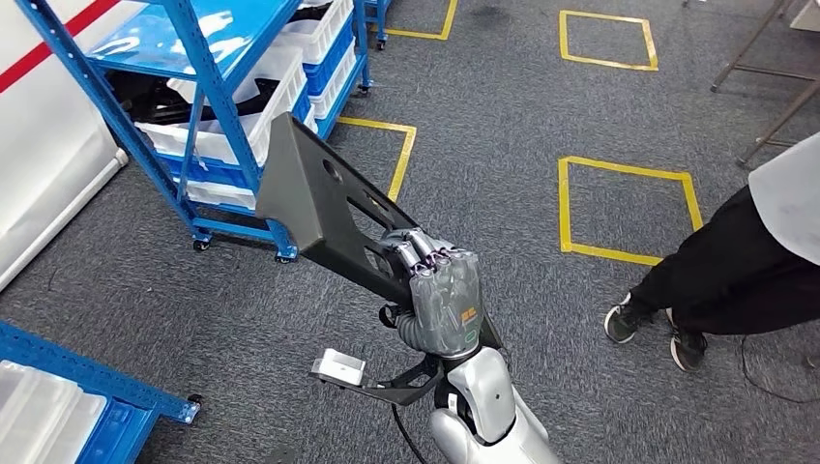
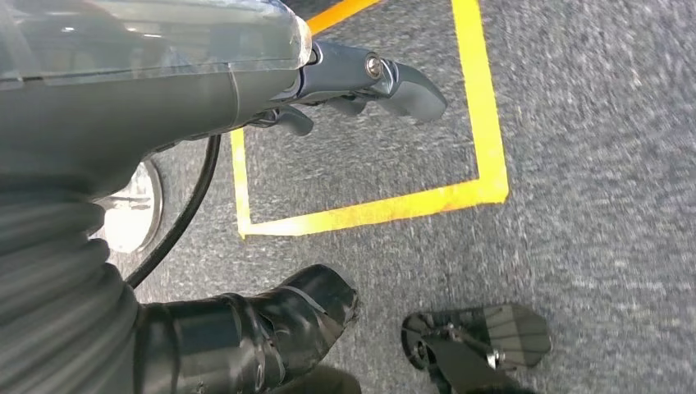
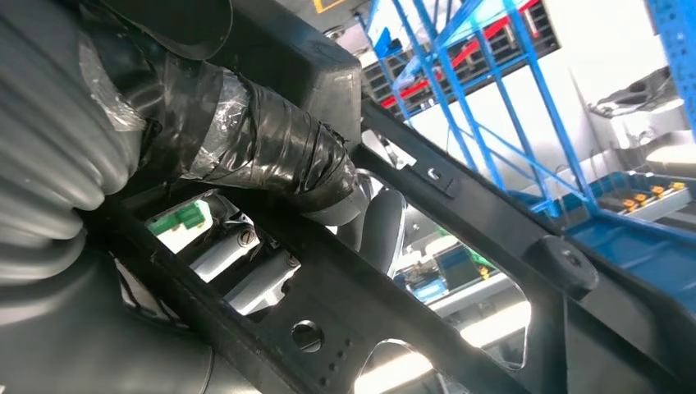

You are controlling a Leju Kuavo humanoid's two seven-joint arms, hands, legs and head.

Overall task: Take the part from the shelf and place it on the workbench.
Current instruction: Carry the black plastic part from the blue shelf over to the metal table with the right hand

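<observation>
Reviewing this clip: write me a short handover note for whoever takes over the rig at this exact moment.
Right hand: grips the dark grey part, held up in front of the body over the carpet.
Left hand: hangs over the floor, fingers apart, holding nothing.
Shelf: blue rack with white bins, ahead to the left; the part is already off it.
A person stands to the right, beside a yellow floor square.
Done: part taken from the shelf.
Left: carry it to the workbench and set it down; no workbench can be seen from here.
</observation>
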